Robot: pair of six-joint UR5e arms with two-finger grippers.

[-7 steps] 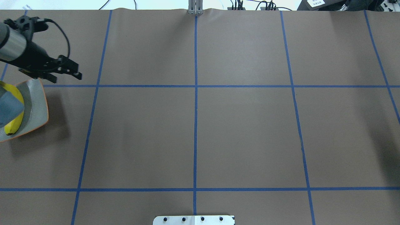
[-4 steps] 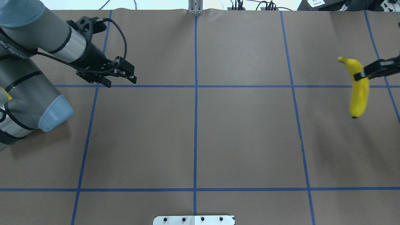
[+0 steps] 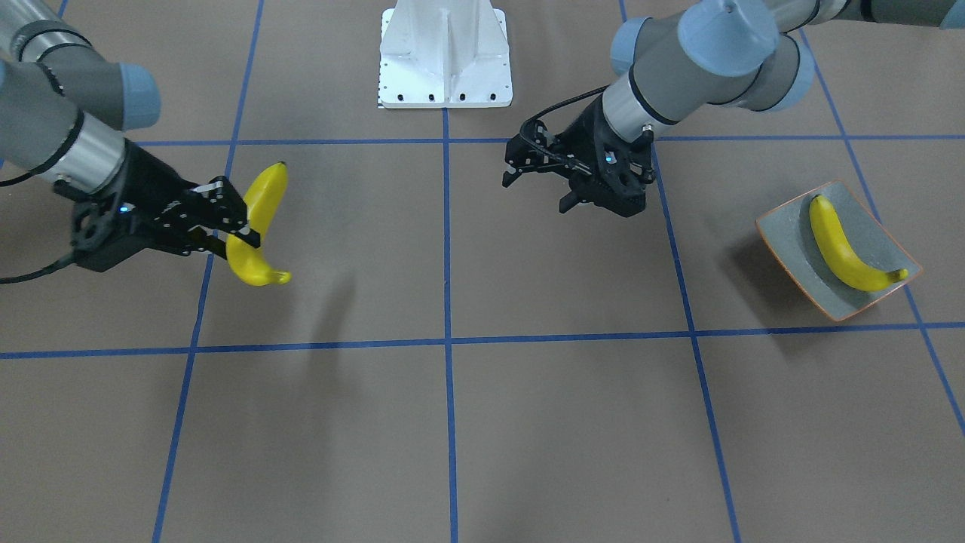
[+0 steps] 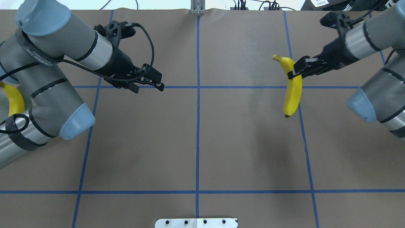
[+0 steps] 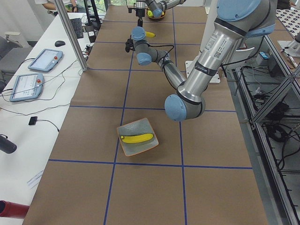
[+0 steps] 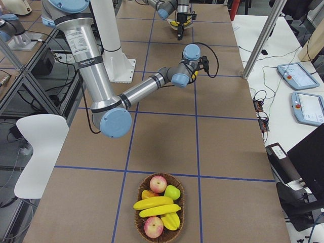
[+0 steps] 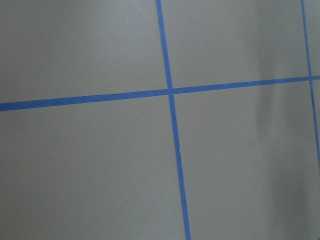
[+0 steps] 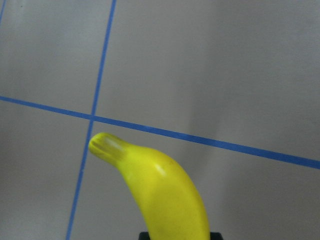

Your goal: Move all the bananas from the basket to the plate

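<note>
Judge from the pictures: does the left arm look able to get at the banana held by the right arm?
Probably yes. The left gripper is open and empty, facing the banana held in the right gripper, with nothing between them over the table.

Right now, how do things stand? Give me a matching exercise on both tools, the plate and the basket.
Things:
1. left tool
2. right tool
3. plate
4. basket

States:
A. holds bananas and apples
B. open and empty, above the table
C. shut on a lifted banana
D. holds a single banana

Pairs: 1-B, 2-C, 3-D, 4-A.
</note>
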